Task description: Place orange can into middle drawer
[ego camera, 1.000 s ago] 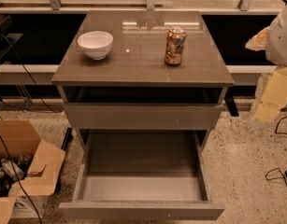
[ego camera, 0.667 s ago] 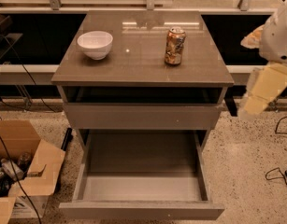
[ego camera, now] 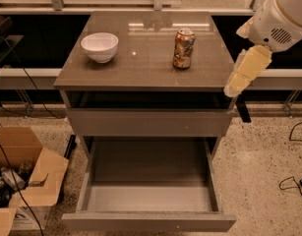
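Reaching for the can (ego camera: 183,48) comes first. It stands upright toward the front right of the surface (ego camera: 140,70). The tool (ego camera: 239,80) hangs by the right edge; it is spread wide. Pinch the can's middle, keeping it upright.

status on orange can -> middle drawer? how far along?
Done: the middle drawer is pulled open, nothing in it. In hand: the claw hangs by the right edge of the cabinet top, apart from the orange can. Left: grasp the can, which stands upright on the top, right of the white bowl, and set it in the drawer.
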